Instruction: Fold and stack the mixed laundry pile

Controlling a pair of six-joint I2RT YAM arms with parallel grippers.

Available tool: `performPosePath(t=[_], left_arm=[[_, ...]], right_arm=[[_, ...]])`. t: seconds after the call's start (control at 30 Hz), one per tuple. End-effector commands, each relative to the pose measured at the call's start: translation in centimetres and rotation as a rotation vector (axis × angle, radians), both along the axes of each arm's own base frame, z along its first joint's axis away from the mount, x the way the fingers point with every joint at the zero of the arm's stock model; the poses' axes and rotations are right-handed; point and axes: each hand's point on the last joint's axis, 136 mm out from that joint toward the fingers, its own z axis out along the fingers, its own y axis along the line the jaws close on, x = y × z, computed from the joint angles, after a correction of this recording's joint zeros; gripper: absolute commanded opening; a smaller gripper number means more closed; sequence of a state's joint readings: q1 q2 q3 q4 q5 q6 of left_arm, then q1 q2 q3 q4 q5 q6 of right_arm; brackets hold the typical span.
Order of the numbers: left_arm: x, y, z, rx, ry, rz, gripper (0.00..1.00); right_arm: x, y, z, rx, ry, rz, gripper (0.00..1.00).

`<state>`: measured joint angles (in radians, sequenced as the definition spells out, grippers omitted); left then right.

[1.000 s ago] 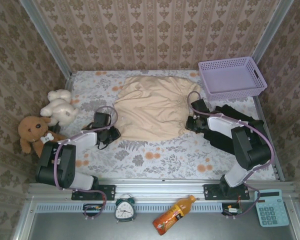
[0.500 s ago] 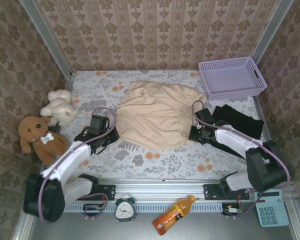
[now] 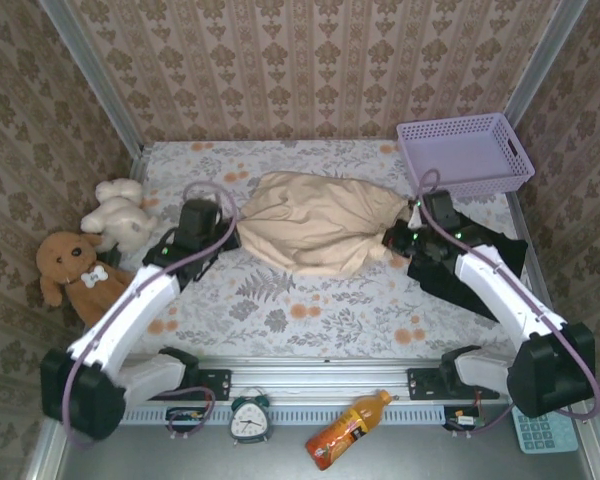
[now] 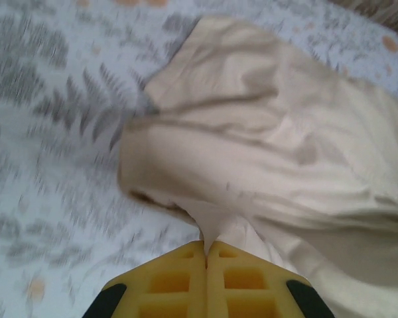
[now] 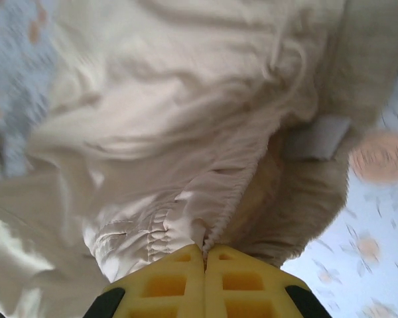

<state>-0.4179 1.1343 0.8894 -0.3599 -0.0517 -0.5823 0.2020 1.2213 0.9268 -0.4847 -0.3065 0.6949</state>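
Soft even light (wrist views blurred)

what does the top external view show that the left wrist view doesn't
Top external adds the lavender basket, black T-shirt, white plush toy, brown plush toy and the right gripper. Left wrist adds a close look at the left gripper shut, pinching a fold. Both show the beige garment on the floral table cover.

One beige garment (image 3: 315, 220), one black garment (image 3: 482, 236), two plush toys (image 3: 120, 212), one basket (image 3: 460, 122), clock (image 3: 250, 420), bottle (image 3: 345, 430), calculator (image 3: 546, 436).
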Motion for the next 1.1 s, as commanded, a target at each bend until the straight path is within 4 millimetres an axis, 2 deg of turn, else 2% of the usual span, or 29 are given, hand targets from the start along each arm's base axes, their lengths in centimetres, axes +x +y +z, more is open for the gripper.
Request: performPosePath(t=[0.0, 0.03, 0.1, 0.2, 0.23, 0.27, 0.3, 0.33, 0.37, 0.43, 0.47, 0.5, 0.57, 0.6, 0.67, 0.73, 0.8, 0.9, 1.07], left_arm=[[6.4, -0.5, 4.6, -0.022, -0.177, -0.013, 0.0], [8.1, -0.6, 5.0, -0.029, -0.195, -0.01, 0.0], [12.7, -0.9, 5.8, -0.04, -0.214, -0.01, 0.0], [20.1, -2.3, 5.0, -0.055, -0.201, -0.055, 0.0], [22.3, -2.9, 3.9, -0.055, -0.174, -0.072, 0.25], [24.4, -3.7, 2.8, -0.08, -0.116, -0.099, 0.51], [25.9, -4.7, 1.9, -0.125, -0.057, -0.14, 0.67], [26.7, -5.4, 1.2, -0.146, -0.019, -0.157, 0.98], [27.1, -6.0, 0.7, -0.157, 0.01, -0.173, 1.0], [27.1, -6.5, 0.6, -0.14, 0.013, -0.189, 1.0], [26.8, -6.5, 0.9, -0.119, -0.007, -0.193, 1.0], [26.5, -6.4, 1.3, -0.105, -0.035, -0.196, 1.0], [25.6, -6.0, 1.9, -0.105, -0.072, -0.192, 1.0], [24.9, -5.8, 2.3, -0.112, -0.085, -0.192, 1.0], [23.6, -5.8, 2.5, -0.127, -0.09, -0.203, 1.0], [22.2, -6.1, 2.3, -0.158, -0.084, -0.223, 0.97], [20.7, -6.5, 1.7, -0.205, -0.072, -0.24, 0.85], [17.9, -7.2, 0.3, -0.284, -0.039, -0.256, 0.73], [12.1, -8.1, -2.8, -0.31, 0.032, -0.267, 0.73]], right_arm=[[4.3, -0.4, 3.1, 0.106, -0.096, -0.061, 0.01], [5.6, -0.8, 3.7, 0.117, -0.117, -0.08, 0.02], [9.3, -1.7, 4.3, 0.113, -0.161, -0.115, 0.04], [15.4, -3.8, 4.5, 0.084, -0.21, -0.186, 0.06], [17.3, -4.9, 4.1, 0.055, -0.205, -0.225, 0.09], [19.1, -5.9, 3.5, 0.031, -0.192, -0.255, 0.22], [20.6, -7.1, 2.6, 0.005, -0.165, -0.295, 0.42], [21.2, -8.3, 1.9, -0.018, -0.144, -0.338, 0.62], [21.5, -9.0, 1.5, -0.026, -0.135, -0.364, 0.71], [21.5, -9.8, 1.6, -0.021, -0.17, -0.395, 0.76], [21.2, -9.8, 2.0, -0.02, -0.203, -0.395, 0.73], [20.7, -9.7, 2.2, -0.021, -0.226, -0.389, 0.66], [19.7, -9.5, 2.6, -0.036, -0.248, -0.374, 0.46], [19.1, -9.1, 2.7, -0.042, -0.252, -0.352, 0.43], [18.0, -8.0, 2.4, -0.067, -0.238, -0.298, 0.44], [16.8, -6.9, 1.7, -0.132, -0.21, -0.242, 0.51], [16.0, -6.1, 0.8, -0.179, -0.183, -0.188, 0.58], [15.3, -6.3, -1.3, -0.223, -0.137, -0.165, 0.59], [14.6, -5.3, -4.8, -0.208, -0.058, -0.129, 0.59]])
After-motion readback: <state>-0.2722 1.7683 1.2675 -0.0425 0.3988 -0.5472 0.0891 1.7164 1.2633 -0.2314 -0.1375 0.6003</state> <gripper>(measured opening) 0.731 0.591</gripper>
